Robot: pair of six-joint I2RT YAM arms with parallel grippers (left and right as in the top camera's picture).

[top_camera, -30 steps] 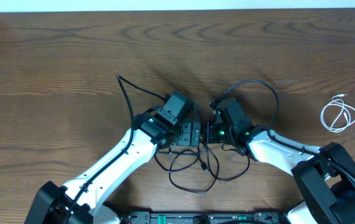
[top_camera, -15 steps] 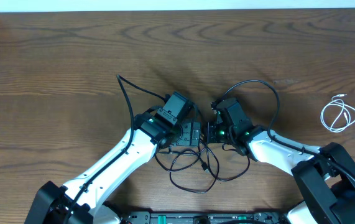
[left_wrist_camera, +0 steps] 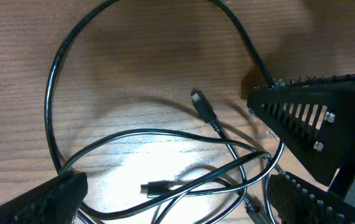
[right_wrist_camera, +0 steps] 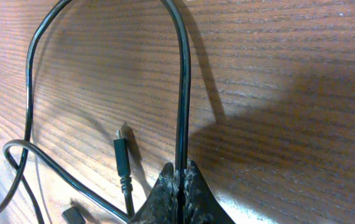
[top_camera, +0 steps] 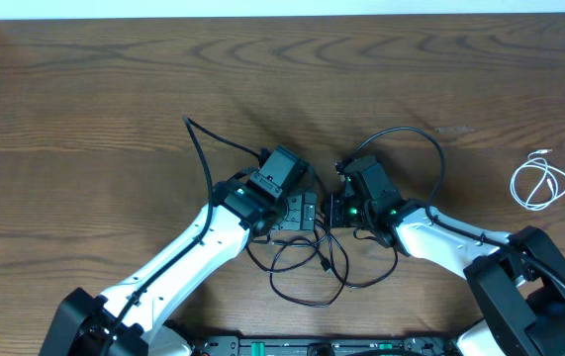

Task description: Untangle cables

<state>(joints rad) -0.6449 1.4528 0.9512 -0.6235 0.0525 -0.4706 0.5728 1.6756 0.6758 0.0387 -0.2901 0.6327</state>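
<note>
A dark wood-grain surface (top_camera: 84, 99) fills nearly everything I can see, with only a pale strip (top_camera: 262, 8) along its far edge to hint at the room beyond. Two white-and-black arms reach in from the near side and meet at the middle. The black cables (top_camera: 307, 267) lie there in a loose tangle of overlapping loops, just in front of both hands. The left arm's own cable runs back along it and the right arm's own cable arcs up in a tall loop (top_camera: 430, 148). The left hand (left_wrist_camera: 177, 205) is spread wide above the tangle and grips nothing. The right hand (right_wrist_camera: 180, 183) is pinched tight on a strand of the tangle. The white cable (top_camera: 540, 184) sits coiled well apart at the right edge. A small black plug (left_wrist_camera: 203, 107) lies free on the wood.
</note>
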